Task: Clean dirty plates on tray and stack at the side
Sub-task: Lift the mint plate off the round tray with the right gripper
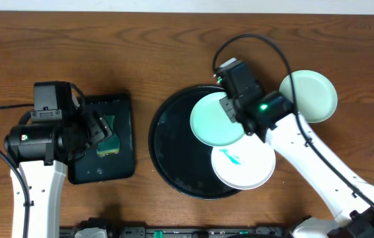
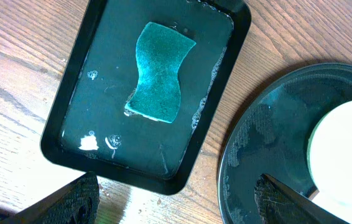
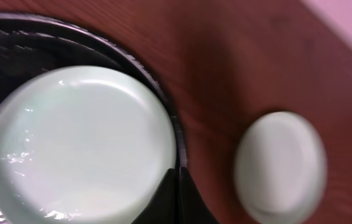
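Note:
The large round black tray (image 1: pixel 174 152) holds a pale mint-green plate (image 1: pixel 213 119) with no smear showing and a white plate (image 1: pixel 243 162) with a teal smear. My right gripper (image 1: pixel 232 109) is shut and empty above the right rim of the mint plate; in the right wrist view (image 3: pixel 177 186) its fingers meet at that plate's (image 3: pixel 76 143) edge. A second mint-green plate (image 1: pixel 309 96) lies on the table right of the tray and also shows in the right wrist view (image 3: pixel 282 165). My left gripper (image 2: pixel 176 199) is open and empty.
A small black rectangular tray (image 1: pixel 101 168) at the left holds a teal sponge (image 2: pixel 157 71) in soapy water, under my left gripper (image 1: pixel 98 132). The round tray's rim (image 2: pixel 226 155) lies just right of it. Cables run along the table's front edge.

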Available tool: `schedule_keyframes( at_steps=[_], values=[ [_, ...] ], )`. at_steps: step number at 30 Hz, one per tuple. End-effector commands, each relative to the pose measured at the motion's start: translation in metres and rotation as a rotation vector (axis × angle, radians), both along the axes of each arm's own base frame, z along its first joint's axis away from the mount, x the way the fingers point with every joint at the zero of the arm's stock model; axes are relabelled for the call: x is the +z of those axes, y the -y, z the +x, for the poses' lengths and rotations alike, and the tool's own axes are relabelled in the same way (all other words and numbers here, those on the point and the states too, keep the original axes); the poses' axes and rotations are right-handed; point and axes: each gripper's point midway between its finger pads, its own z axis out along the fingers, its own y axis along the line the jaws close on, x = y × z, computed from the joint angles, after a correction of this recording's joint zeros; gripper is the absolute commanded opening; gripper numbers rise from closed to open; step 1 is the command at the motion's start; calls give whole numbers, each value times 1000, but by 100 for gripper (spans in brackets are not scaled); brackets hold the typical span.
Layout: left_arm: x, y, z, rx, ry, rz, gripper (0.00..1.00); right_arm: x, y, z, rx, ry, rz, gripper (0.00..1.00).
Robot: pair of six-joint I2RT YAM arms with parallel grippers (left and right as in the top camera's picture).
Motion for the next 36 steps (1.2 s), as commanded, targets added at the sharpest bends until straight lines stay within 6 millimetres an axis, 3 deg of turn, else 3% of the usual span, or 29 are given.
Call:
schedule_keyframes(
  at_steps=[1, 3, 5, 7, 9, 10, 12, 14, 17, 21, 29, 31, 33, 36],
  values=[
    [0, 2, -1, -15, -3, -5, 81, 28, 5, 0, -16, 135, -177, 1],
    [0, 2, -1, -15, -3, -5, 81, 26, 0, -3, -86, 136, -87, 4],
    [0, 2, -1, -15, -3, -5, 81, 17, -6, -6, -155, 94, 44, 18],
    [0, 2, -1, -15, -3, -5, 81, 7, -8, -6, -220, 35, 169, 36],
    [0, 2, -1, -15, -4, -6, 81, -4, -6, -4, -283, -40, 285, 65],
    [0, 2, -1, -15, -4, -5, 81, -11, -2, -2, -322, -81, 331, 66],
    [0, 2, -1, -15, -4, -5, 81, -25, 12, 2, -405, -153, 396, 62],
    [0, 2, -1, -15, -4, -5, 81, -43, 23, 5, -460, -245, 452, 49],
    [0, 2, -1, -15, -4, -5, 81, -68, 33, 5, -509, -365, 513, 40],
    [0, 2, -1, -15, -4, -5, 81, -104, 37, 1, -534, -524, 560, 40],
    [0, 2, -1, -15, -4, -5, 81, -155, 20, -4, -471, -677, 568, 38],
    [0, 2, -1, -15, -4, -5, 81, -164, 20, -4, -478, -690, 561, 26],
    [0, 2, -1, -15, -4, -5, 81, -168, 20, -5, -480, -697, 558, 2],
    [0, 2, -1, -15, -4, -5, 81, -168, 20, -2, -476, -687, 561, 1]
  ],
)
